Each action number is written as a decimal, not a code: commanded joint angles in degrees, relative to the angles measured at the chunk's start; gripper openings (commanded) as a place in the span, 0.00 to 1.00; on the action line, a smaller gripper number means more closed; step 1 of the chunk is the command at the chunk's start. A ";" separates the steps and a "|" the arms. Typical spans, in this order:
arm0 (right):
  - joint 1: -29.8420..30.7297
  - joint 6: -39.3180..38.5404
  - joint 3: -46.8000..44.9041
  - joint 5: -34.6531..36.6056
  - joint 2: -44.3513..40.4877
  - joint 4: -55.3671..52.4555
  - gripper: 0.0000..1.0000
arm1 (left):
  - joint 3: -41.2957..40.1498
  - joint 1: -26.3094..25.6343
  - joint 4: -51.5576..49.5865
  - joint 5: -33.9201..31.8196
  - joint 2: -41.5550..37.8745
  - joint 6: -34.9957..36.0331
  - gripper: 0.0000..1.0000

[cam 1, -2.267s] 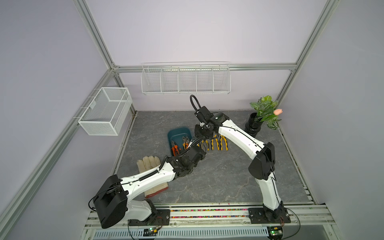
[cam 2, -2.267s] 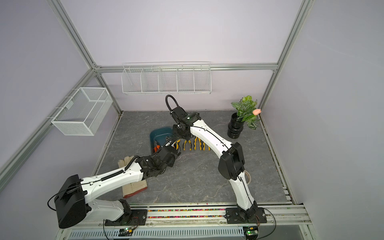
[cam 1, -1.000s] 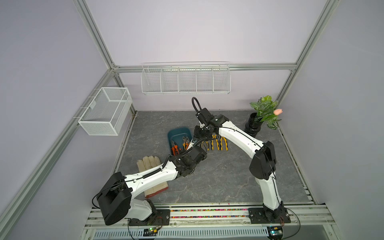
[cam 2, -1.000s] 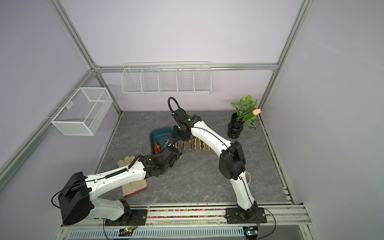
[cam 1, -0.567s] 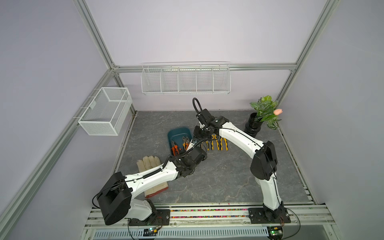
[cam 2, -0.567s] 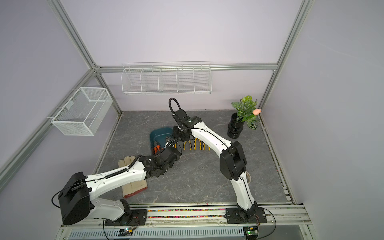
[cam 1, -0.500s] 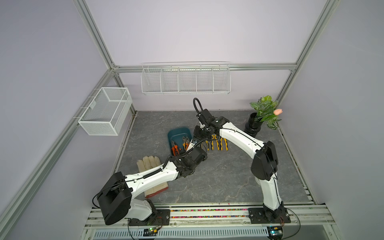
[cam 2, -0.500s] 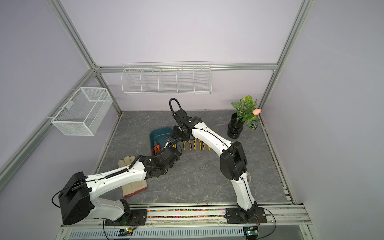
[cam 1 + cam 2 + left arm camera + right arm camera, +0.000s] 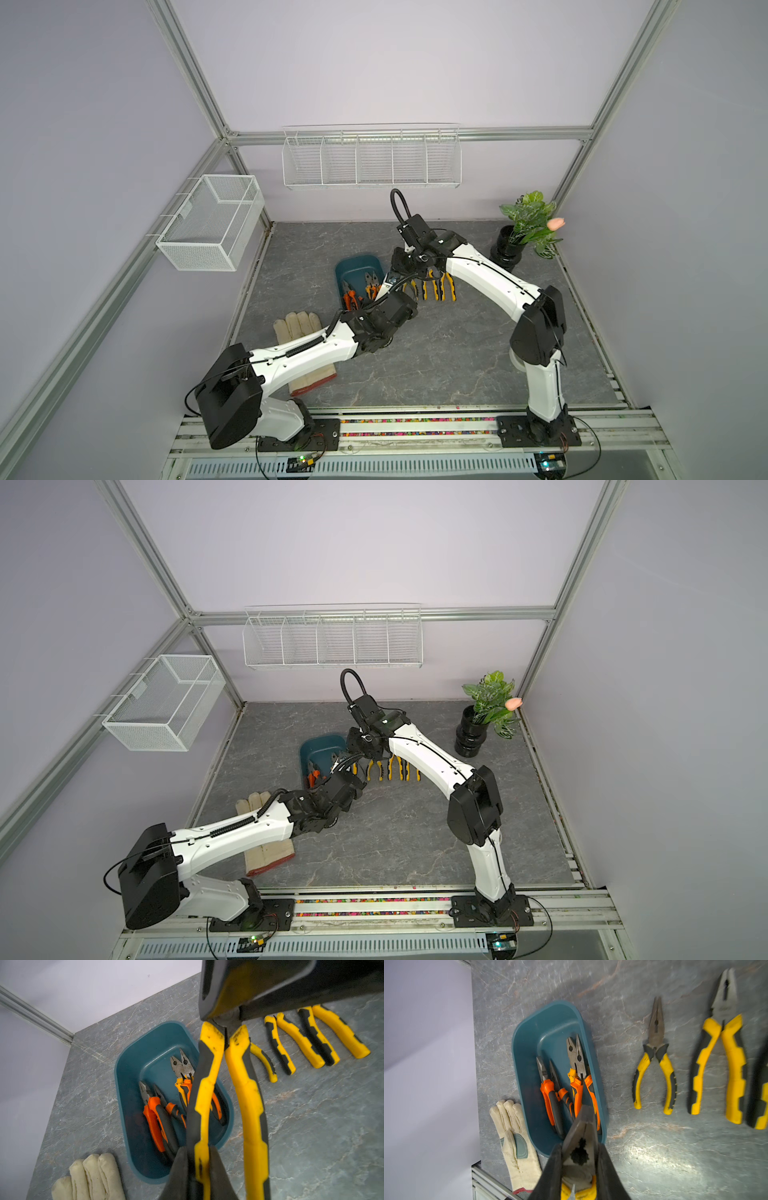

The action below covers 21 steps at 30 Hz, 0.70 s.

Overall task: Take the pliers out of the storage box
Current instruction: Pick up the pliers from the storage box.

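Note:
The dark teal storage box [image 9: 357,262] [image 9: 128,1088] [image 9: 527,1043] stands left of centre and holds several orange-and-black pliers [image 9: 155,1118] [image 9: 550,1095]. One yellow-and-black pliers [image 9: 247,1095] hangs in the air beside the box, between both grippers. My left gripper [image 9: 198,1150] [image 9: 399,299] is shut on one of its handles. My right gripper [image 9: 580,1147] [image 9: 405,274] is shut on its metal head [image 9: 583,1126]. Three more yellow-and-black pliers [image 9: 434,289] [image 9: 654,1064] lie in a row on the table to the right of the box.
A pale work glove [image 9: 299,332] [image 9: 512,1132] lies in front of the box, partly under the left arm. A potted plant [image 9: 528,224] stands at the back right. A white mesh basket [image 9: 208,224] and a wire rack [image 9: 370,162] hang on the walls.
The right gripper has closed on the head of the pliers that the left gripper holds by a handle. Both arms have barely shifted.

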 commanded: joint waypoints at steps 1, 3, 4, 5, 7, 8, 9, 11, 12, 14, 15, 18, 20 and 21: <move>1.32 -7.54 1.87 5.06 -4.05 -6.53 0.07 | 2.76 0.46 1.92 -3.95 -0.68 -2.29 0.35; 1.19 -9.15 2.91 8.37 -4.85 -8.17 0.06 | 2.72 0.46 1.37 -4.73 -1.19 -3.01 0.49; 1.18 -9.98 3.19 10.35 -5.45 -8.50 0.07 | 2.93 0.48 0.62 -5.59 -1.71 -3.99 0.55; 1.10 -10.65 3.50 12.04 -5.91 -10.01 0.06 | 3.14 0.48 0.01 -6.16 -2.18 -4.47 0.59; 0.48 -11.95 3.57 15.39 -7.28 -11.58 0.07 | 3.17 0.48 -0.82 -6.16 -3.76 -4.72 0.60; 0.16 -12.56 3.57 16.38 -7.92 -11.91 0.06 | 2.95 0.41 -1.00 -6.18 -4.69 -4.91 0.60; -0.32 -13.14 3.40 17.37 -8.57 -12.47 0.07 | 2.62 0.45 -1.26 -6.12 -5.81 -5.10 0.61; -1.76 -14.36 2.60 18.42 -9.93 -13.21 0.07 | 1.59 0.47 -1.78 -6.18 -7.99 -5.61 0.62; -2.63 -14.91 1.96 18.76 -10.66 -13.49 0.07 | 1.13 0.47 -2.07 -6.38 -8.92 -5.93 0.62; -4.81 -16.83 -0.99 19.88 -12.68 -13.63 0.07 | -0.10 0.46 -2.99 -6.89 -10.67 -6.43 0.62; -6.06 -17.75 -2.10 20.44 -13.55 -13.63 0.06 | -0.68 0.48 -3.25 -7.14 -11.32 -6.64 0.62; -9.29 -21.55 -7.34 23.42 -15.92 -13.94 0.06 | -2.63 0.42 -4.19 -8.36 -13.18 -8.37 0.62; -11.28 -23.22 -10.60 26.05 -17.02 -13.71 0.07 | -3.87 0.46 -4.14 -8.62 -14.20 -9.28 0.62; -12.33 -23.63 -11.88 26.17 -17.43 -13.42 0.07 | -4.34 0.48 -3.87 -8.69 -14.55 -9.37 0.62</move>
